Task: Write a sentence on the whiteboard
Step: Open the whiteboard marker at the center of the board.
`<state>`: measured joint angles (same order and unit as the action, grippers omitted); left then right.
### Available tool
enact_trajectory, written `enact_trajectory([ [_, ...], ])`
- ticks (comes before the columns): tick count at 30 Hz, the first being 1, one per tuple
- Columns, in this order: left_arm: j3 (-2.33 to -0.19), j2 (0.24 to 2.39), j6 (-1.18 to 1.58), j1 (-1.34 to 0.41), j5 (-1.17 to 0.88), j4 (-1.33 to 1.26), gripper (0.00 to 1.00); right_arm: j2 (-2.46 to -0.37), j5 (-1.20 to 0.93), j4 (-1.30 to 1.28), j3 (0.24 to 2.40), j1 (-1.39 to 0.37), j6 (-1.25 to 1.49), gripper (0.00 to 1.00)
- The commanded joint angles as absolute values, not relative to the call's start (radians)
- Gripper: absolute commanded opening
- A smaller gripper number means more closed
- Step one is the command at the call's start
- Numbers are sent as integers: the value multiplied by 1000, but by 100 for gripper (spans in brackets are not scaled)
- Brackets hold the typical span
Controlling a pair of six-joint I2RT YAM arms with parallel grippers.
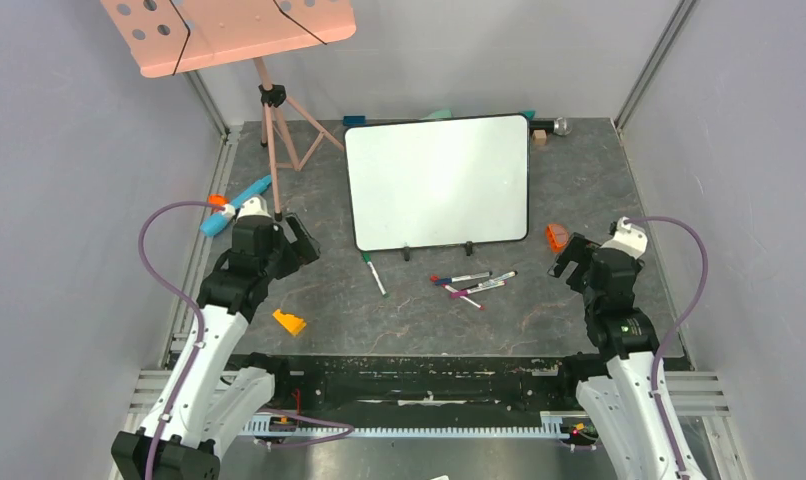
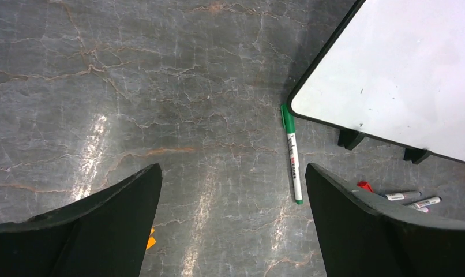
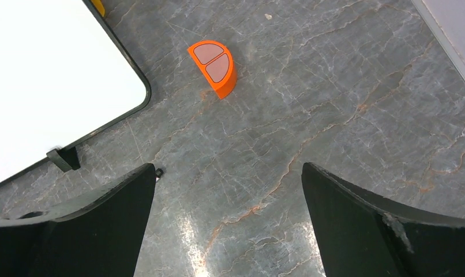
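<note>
As it lies, whiteboard [image 1: 439, 180] runs long axis L-R.

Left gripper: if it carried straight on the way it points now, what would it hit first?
Most likely the grey marbled tabletop: the open left gripper points down at a bare patch of it. The green-capped white marker pen lies near one finger's path and might be clipped; depth is unclear.

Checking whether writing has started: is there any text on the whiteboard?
No, the whiteboard is blank white in the top view, and the markers lie loose in front of it.
</note>
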<state>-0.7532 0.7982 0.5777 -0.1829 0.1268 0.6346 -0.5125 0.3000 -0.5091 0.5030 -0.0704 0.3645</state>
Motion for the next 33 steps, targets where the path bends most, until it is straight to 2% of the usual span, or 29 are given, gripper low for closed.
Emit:
enact_trajectory([
  [1,-747,780,558,-187,31,577,100,-521,358,-552,556,-75,441,98],
  [5,-708,765,473,-187,-263,482,100,-564,322,-588,587,-75,487,98],
  [7,-697,768,455,-187,-346,457,100,-601,294,-621,596,-75,515,98],
  [12,-682,776,440,-189,-404,436,100,-674,232,-685,587,-88,610,99],
  [13,-682,775,439,-189,-399,436,100,-677,213,-673,578,-95,624,87],
  [14,-682,776,438,-189,-397,436,100,-677,192,-655,566,-107,647,83],
  [20,-677,774,448,-189,-390,433,100,-736,188,-591,556,-220,783,84],
  [23,-675,769,447,-189,-395,429,100,-814,232,-581,579,-312,837,80],
  [25,-666,757,445,-189,-404,413,100,-867,255,-580,596,-375,882,70],
  [29,-646,724,449,-189,-405,387,100,-953,294,-573,623,-507,986,65],
  [31,-639,714,452,-189,-389,381,100,-973,324,-547,617,-574,1065,53],
  [33,-632,706,464,-189,-366,377,100,-991,358,-515,611,-629,1149,48],
])
